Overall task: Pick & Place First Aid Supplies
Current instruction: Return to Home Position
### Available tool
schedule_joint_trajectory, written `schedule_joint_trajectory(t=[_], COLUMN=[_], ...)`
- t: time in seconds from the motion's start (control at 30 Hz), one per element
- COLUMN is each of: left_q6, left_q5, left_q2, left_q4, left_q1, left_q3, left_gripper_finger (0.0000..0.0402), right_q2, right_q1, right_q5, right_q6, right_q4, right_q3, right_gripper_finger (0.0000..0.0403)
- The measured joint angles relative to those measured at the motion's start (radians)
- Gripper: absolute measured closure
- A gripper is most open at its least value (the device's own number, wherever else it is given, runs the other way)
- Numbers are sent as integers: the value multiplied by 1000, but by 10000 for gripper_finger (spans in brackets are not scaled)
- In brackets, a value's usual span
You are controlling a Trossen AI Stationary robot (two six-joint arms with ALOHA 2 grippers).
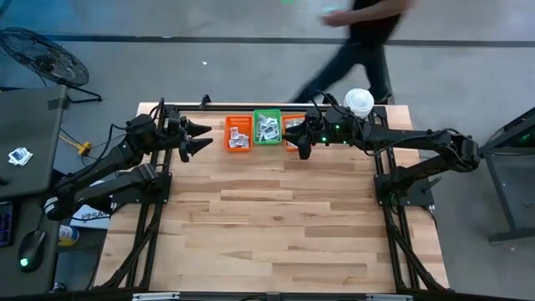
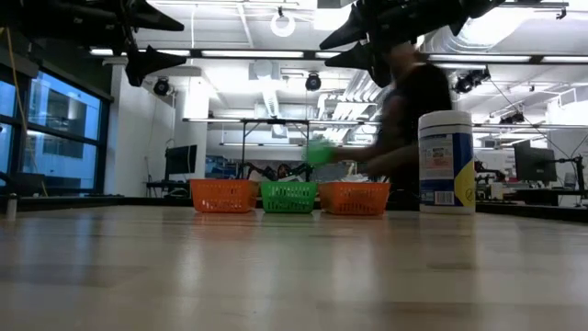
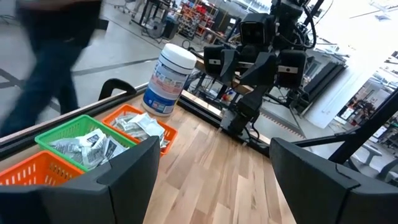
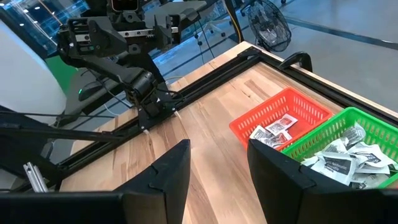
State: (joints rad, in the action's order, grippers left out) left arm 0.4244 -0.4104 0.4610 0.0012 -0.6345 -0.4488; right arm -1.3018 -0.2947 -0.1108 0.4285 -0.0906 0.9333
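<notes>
Overhead first. The green basket (image 1: 257, 125) sits at the far edge of the table (image 1: 267, 226), with the left orange basket (image 1: 228, 134) just beside it on one flank and the right orange basket (image 1: 288, 124) on the other. The first aid supplies (image 1: 268, 127) are heaped in the green basket, with more in both orange ones. The left gripper (image 1: 203, 138) hovers beyond the left orange basket, on the side away from the green basket, fingers spread and empty. The right gripper (image 1: 301, 144) hangs over the right orange basket. A white tub (image 1: 359, 102) stands farther out from the green basket on that same side. A person (image 1: 359, 38) strides past behind the table.

Down at table height, the green basket is in the middle of the row. The tub is upright past the right orange basket, and both grippers are well above basket height. The person is a blur behind.

Left wrist view: the left gripper's fingers stand wide apart with nothing between them. White packets with dark print fill the green basket and the orange one next to the tub.

Right wrist view: the right gripper's fingers are parted and empty. Packets lie in the green basket and in the left orange basket beside it, and the left arm (image 4: 112, 43) is beyond.
</notes>
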Motion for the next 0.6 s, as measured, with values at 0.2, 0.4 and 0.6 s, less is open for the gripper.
schedule_joint_trajectory(t=[0.2, 0.4, 0.6], left_q6=[8, 8, 8], left_q5=[-1, 1, 2], left_q2=[0, 0, 2], left_q4=[0, 0, 0], left_q1=[0, 0, 0], left_q3=[0, 0, 0], left_gripper_finger=[103, 103, 103], right_q2=[0, 0, 0], right_q1=[0, 0, 0], right_q5=[-1, -1, -1], right_q6=[-2, -9, -12], right_q4=[0, 0, 0], right_q3=[0, 0, 0], right_gripper_finger=[250, 250, 250])
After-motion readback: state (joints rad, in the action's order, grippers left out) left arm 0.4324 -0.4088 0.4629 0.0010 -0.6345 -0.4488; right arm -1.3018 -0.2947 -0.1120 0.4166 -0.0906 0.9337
